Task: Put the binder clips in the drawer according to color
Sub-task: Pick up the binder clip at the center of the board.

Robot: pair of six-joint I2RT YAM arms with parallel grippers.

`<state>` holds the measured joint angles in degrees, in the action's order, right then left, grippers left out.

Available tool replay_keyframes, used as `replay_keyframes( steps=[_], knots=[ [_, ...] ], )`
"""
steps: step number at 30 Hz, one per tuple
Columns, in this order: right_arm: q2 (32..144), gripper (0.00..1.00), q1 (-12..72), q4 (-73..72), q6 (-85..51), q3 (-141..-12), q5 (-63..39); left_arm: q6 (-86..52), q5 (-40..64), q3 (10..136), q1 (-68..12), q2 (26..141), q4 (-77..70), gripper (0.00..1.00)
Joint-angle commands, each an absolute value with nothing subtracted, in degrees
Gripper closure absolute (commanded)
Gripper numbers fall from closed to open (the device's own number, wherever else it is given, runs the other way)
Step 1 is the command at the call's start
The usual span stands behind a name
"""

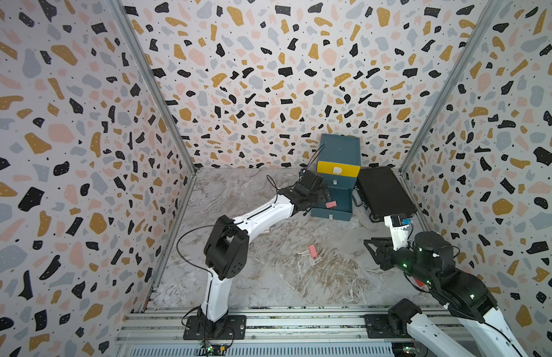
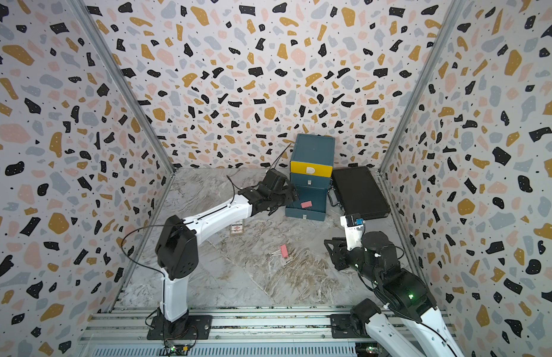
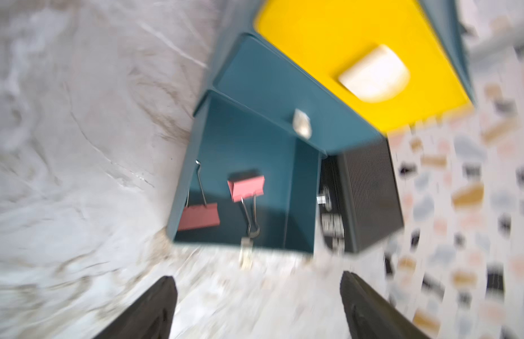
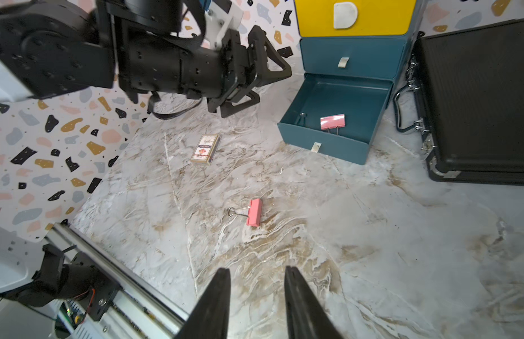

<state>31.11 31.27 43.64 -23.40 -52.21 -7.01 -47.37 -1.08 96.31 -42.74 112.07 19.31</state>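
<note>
The left hand (image 3: pixel 258 277) is wide open and empty, just beside the open drawer (image 4: pixel 322 146). The right hand (image 4: pixel 257 269) is part open and empty, and a pink clip (image 4: pixel 254 212) lies ahead of it. We judge the clip light and stiff: grip the folded body, not the wires.

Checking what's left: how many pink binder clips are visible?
3. One clip and another in the open bottom drawer; a third on the table. Closed drawers may hide more.

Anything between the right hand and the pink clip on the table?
Nothing: only bare table between the right hand and the pink clip, in the right wrist view.
</note>
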Motion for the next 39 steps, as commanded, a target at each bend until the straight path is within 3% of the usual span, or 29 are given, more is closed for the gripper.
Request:
replay_keyframes(
  steps=[1, 7, 14, 28, 39],
  knots=[
    [31.64, 0.62, 31.48, 47.09, -23.35, -55.33, -11.87, -23.36, 7.97, 91.28, -42.26, 108.31, 22.42, 0.10],
    [32.45, 0.61, 31.47, 48.62, -24.81, -55.86, -18.10, 4.92, 14.91, 89.96, -42.17, 107.90, 38.74, 0.11],
    [28.25, 0.59, 31.47, 49.25, -29.45, -52.75, -18.29, 24.48, 15.65, 80.01, -44.03, 104.99, 38.32, 0.09],
    [28.47, 0.58, 31.47, 49.22, -30.93, -51.69, -18.80, 32.02, 12.40, 74.07, -47.54, 107.67, 28.13, 0.03],
    [28.38, 0.58, 31.48, 49.18, -30.93, -50.68, -18.77, 30.18, 12.00, 78.49, -49.59, 113.53, 27.75, 0.08]
  ],
)
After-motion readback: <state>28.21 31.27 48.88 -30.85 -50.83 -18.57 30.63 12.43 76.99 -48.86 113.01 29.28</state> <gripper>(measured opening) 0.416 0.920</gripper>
